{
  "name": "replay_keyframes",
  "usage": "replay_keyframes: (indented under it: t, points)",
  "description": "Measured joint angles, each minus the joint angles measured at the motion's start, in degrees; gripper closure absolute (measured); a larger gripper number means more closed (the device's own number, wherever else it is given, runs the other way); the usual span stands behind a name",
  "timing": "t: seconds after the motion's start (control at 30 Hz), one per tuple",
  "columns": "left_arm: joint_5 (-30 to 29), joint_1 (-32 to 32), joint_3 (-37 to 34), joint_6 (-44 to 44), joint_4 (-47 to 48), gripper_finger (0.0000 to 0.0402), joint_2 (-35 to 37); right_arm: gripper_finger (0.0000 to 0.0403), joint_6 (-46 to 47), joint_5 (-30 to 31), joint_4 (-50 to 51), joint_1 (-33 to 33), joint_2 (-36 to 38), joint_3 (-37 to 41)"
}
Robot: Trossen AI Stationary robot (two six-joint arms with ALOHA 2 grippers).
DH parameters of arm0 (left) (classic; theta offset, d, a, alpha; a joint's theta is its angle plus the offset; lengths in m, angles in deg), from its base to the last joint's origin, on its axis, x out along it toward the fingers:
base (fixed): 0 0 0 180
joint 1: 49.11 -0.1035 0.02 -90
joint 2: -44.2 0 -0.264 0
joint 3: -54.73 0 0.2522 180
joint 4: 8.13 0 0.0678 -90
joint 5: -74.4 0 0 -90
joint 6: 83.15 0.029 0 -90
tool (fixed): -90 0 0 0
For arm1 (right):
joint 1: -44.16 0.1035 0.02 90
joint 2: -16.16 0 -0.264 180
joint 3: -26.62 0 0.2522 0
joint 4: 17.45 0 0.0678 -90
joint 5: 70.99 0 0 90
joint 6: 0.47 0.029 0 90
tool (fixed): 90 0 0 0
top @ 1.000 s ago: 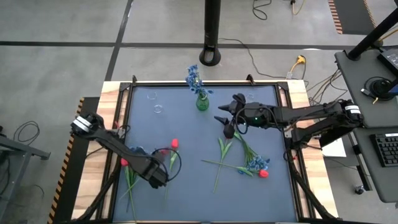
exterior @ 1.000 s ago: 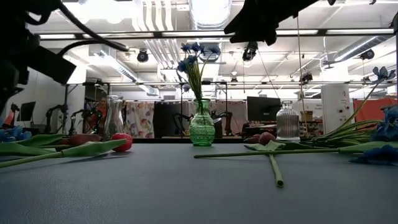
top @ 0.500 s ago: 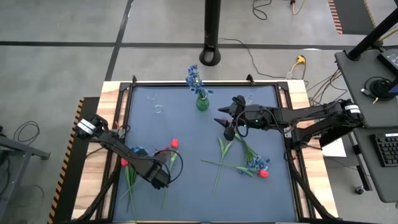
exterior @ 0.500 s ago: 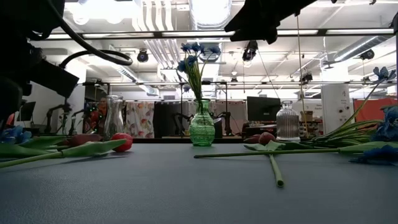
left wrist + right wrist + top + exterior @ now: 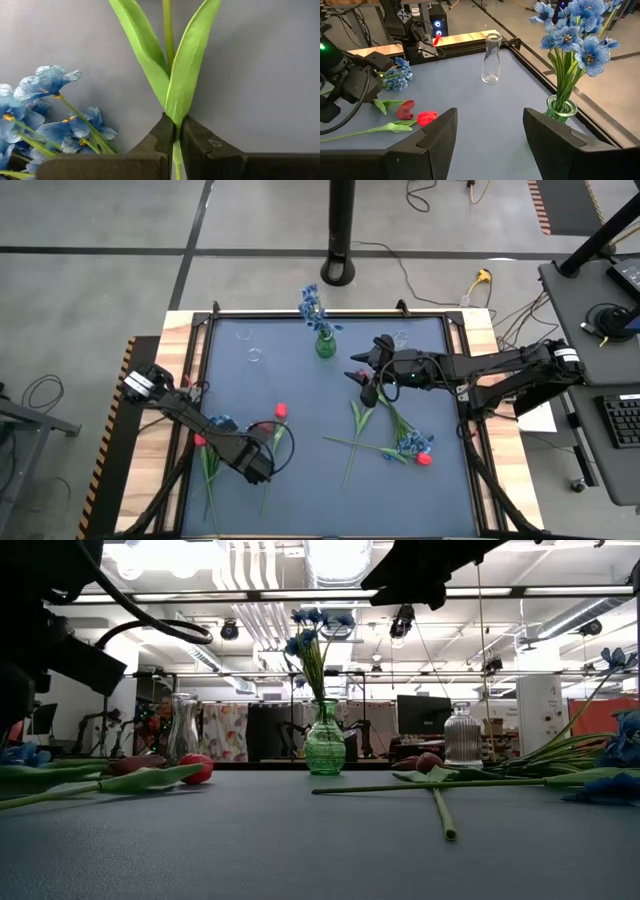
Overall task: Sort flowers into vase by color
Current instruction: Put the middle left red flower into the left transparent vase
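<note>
flowers everywhere on dark table (image 5: 300, 395), some sorted, most not. blue blossoms (image 5: 312, 305) already standing in green vase (image 5: 325, 346) at far edge. left gripper (image 5: 175, 135) low near table's near-left part, fingers pinched tight on thin green stem of red tulip (image 5: 281, 410), just under the two long leaves. blue sprig (image 5: 55, 120) lying right beside that stem. compared with a second ago: left arm slid a little, now settled over the stem with the pinch made; tulip not lifted, head in the same spot. so probably: grab just done, lift coming next. right gripper (image 5: 365, 380) hanging above table's middle, near green vase, fingers spread wide, holding nothing, hardly moved since a moment ago. below it a loose pile: tulips with crossed stems and more blue blooms (image 5: 412, 443) near the right side. clear vase (image 5: 491, 59) empty, standing near far-left corner, well apart from the held tulip, and likely the red one's home. another clear vase (image 5: 462, 736) at far right, also empty. long, bendy stem, so easy to wobble or slip while carried; slow lift best.
</note>
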Motion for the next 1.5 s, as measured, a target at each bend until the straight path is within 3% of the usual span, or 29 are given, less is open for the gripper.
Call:
replay_keyframes:
  t: [0.1, 0.27, 0.57, 0.77, 0.93, 1.1, 1.33, 1.5]
  points:
    - [-1.04, 0.20, 1.63, 1.11, 2.36, 0.0398, 1.25, 0.0184, 0.00, -0.02, 0.08, 0.00, 0.00, 0.00]
    - [-8.34, 0.42, 5.37, 2.49, 6.26, 0.0400, 7.10, 0.0184, -0.02, -0.02, 1.44, 0.00, 0.00, 0.00]
    - [-32.20, 0.25, 6.18, 12.43, 3.85, 0.0401, 24.58, 0.0184, 0.59, -0.06, 5.05, 0.00, 1.09, 0.00]
    - [-50.63, -1.28, 6.15, 31.26, -11.31, 0.0401, 33.18, 0.0184, 0.55, -0.04, 5.46, 0.00, 1.41, 0.00]
    - [-59.25, -4.13, 5.81, 52.02, -25.67, 0.0401, 37.82, 0.0184, 0.52, -0.04, 5.46, 0.00, 1.44, 0.00]
    - [-57.39, -10.51, 4.92, 66.10, -34.81, 0.0402, 42.41, 0.0184, 0.47, -0.04, 5.44, 0.00, 1.44, 0.00]
    - [-41.23, -21.93, 1.23, 83.99, -51.68, 0.0401, 48.65, 0.0184, 0.39, -0.04, 5.44, 0.00, 1.44, 0.00]
    - [-33.49, -33.08, -4.68, 90.23, -59.20, 0.0401, 53.22, 0.0184, 0.76, -0.04, 5.38, 0.00, 1.44, 0.00]
